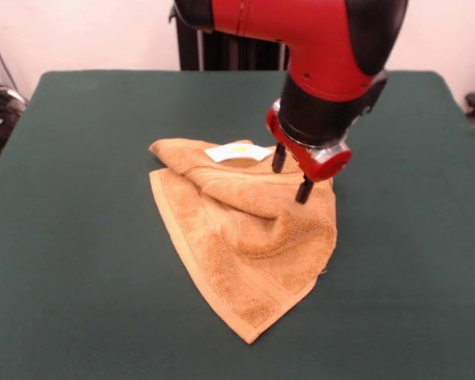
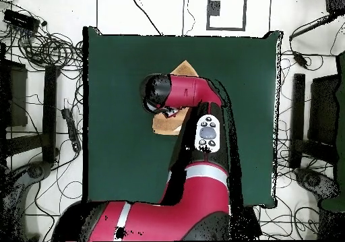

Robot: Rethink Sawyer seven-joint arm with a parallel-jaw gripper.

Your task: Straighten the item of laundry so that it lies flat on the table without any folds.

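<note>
The item of laundry (image 1: 249, 237) is a golden-orange terry towel, crumpled in the middle of the table (image 1: 79, 237). Its far part is folded over on itself, with a white label (image 1: 236, 152) on top; a corner points toward the near edge. My gripper (image 1: 291, 174) hangs over the towel's far right part. It is open, its two black fingers (image 1: 304, 190) are spread, and the tips are at the cloth. In the overhead view the arm (image 2: 182, 94) hides the gripper and most of the towel (image 2: 183, 69), so only bits of cloth show.
Dark green cloth covers the table (image 2: 114, 118) on all sides of the towel. Cables and equipment (image 2: 40, 44) lie on the floor around the table. The robot's base (image 2: 168, 219) stands at one table edge.
</note>
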